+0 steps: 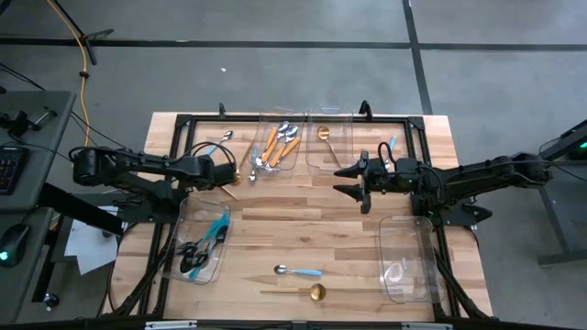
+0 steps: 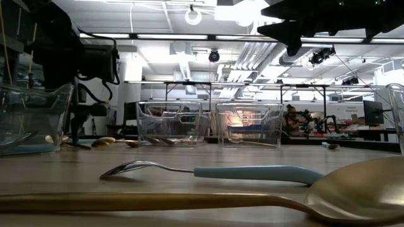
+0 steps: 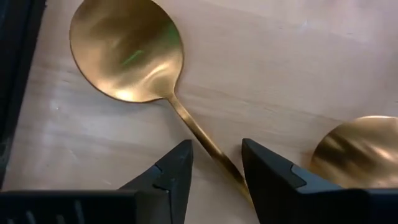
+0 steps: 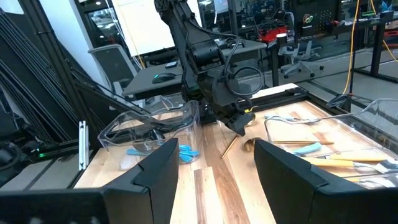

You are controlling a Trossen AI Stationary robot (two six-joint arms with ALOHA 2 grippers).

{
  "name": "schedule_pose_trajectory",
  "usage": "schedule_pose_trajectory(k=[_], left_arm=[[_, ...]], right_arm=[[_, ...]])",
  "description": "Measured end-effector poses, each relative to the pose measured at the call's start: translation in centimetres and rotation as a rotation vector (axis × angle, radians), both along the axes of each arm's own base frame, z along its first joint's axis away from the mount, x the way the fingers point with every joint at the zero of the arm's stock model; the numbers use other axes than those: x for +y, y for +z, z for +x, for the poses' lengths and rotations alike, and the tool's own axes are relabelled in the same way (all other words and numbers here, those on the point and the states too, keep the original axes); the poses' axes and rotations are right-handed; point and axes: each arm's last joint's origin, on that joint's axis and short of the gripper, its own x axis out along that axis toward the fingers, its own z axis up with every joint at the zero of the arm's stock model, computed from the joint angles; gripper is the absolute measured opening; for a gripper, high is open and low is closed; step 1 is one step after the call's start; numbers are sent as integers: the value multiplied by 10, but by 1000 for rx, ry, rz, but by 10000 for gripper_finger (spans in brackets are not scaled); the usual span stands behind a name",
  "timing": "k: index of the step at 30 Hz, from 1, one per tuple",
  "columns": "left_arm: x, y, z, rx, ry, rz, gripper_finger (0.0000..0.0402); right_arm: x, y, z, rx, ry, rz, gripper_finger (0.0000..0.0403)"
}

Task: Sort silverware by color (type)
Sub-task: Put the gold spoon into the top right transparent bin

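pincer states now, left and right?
Left pincer: open, fingers either side of a gold spoon handle, not closed on it.
Right pincer: open, empty, above the table.

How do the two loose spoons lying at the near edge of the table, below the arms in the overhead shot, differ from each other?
The gold spoon with the long thin handle is one colour all over; the silver-headed spoon with the light-blue handle is two-toned. The gold spoon is longer, with a larger round bowl; the blue-handled one is shorter, with a small narrow bowl. The gold spoon's bowl points right, the other's left. Both lie flat on the wooden table, outside any bin, touched by neither gripper.
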Motion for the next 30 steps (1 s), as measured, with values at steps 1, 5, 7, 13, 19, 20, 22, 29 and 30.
schedule_pose_trajectory(k=[1, 5, 7, 13, 19, 20, 22, 29, 30], left_arm=[[0, 0, 0, 1, 0, 0, 125], [0, 0, -1, 17, -23, 4, 94], [0, 0, -1, 19, -23, 9, 74], [1, 0, -1, 24, -23, 34, 19], [1, 0, -1, 25, -24, 43, 8], [1, 0, -1, 27, -26, 45, 9], [1, 0, -1, 28, -29, 48, 9], [1, 3, -2, 32, -74, 60, 8], [1, 4, -2, 29, -82, 60, 8]], right_arm=[[0, 0, 0, 0, 0, 0, 194], [0, 0, 0, -1, 0, 0, 194], [0, 0, 0, -1, 0, 0, 194], [0, 0, 0, 0, 0, 0, 194], [0, 0, 0, 0, 0, -1, 194], [0, 0, 0, 0, 0, -1, 194], [0, 0, 0, 0, 0, -1, 194], [0, 0, 0, 0, 0, -1, 194], [0, 0, 0, 0, 0, -1, 194]])
